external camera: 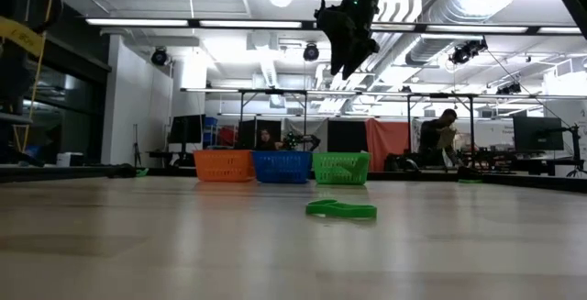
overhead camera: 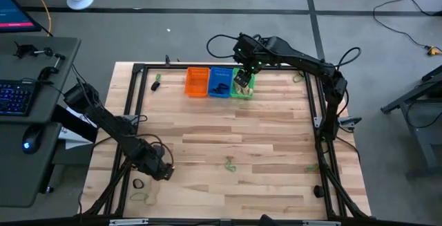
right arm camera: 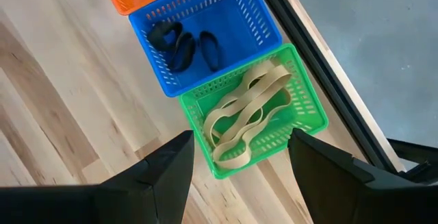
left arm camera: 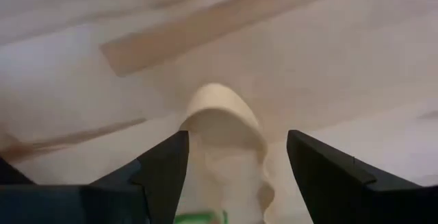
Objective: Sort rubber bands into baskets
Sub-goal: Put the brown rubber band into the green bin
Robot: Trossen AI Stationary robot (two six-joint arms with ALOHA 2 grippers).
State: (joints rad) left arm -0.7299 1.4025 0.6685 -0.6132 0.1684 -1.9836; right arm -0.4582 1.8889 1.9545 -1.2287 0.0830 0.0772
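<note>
Three baskets stand in a row at the table's far side: orange (overhead camera: 197, 81), blue (overhead camera: 220, 82) and green (overhead camera: 246, 93). My right gripper (right arm camera: 239, 142) is open and empty above the green basket (right arm camera: 309, 90), which holds tan rubber bands (right arm camera: 239, 114). The blue basket (right arm camera: 263, 11) holds black bands (right arm camera: 181, 42). My left gripper (overhead camera: 164, 172) is open, low over the table near its near left corner. A tan band (left arm camera: 222, 114) lies on the wood between its fingers, with no touch showing.
Loose bands lie on the wood: a green one mid-table (overhead camera: 230, 162), also in the low view (external camera: 341, 209), a green one near the right rail (overhead camera: 311, 167), a black one (overhead camera: 138, 183) and a tan one (overhead camera: 141, 196) by my left gripper. A black frame (overhead camera: 131, 95) borders the table.
</note>
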